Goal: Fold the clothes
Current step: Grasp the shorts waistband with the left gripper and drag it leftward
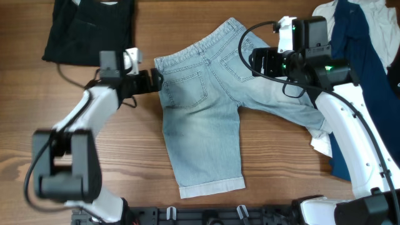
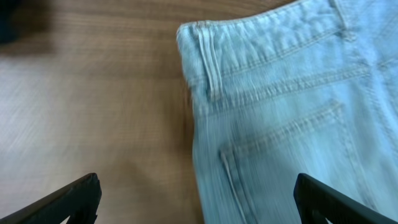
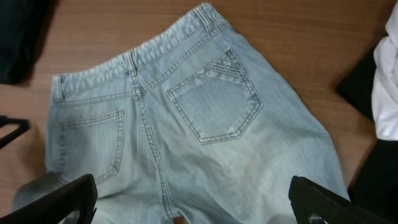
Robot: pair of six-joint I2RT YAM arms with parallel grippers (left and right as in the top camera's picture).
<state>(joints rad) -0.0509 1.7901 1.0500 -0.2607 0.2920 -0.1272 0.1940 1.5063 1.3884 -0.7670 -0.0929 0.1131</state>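
The pale blue denim shorts point(image 1: 203, 106) lie flat on the wooden table, back pockets up, waistband toward the far side, one cuffed leg pointing to the near edge and the other under my right arm. My left gripper point(image 1: 156, 80) is open at the waistband's left corner; its view shows the belt loop and pocket point(image 2: 273, 124) between the spread fingers point(image 2: 199, 199). My right gripper point(image 1: 253, 61) is open above the right side of the seat; its view shows both back pockets point(image 3: 214, 96) with the fingers point(image 3: 193, 199) wide apart over the denim.
A black garment point(image 1: 87, 28) lies at the far left. A pile of dark blue and white clothes point(image 1: 356, 44) lies at the right edge, next to my right arm.
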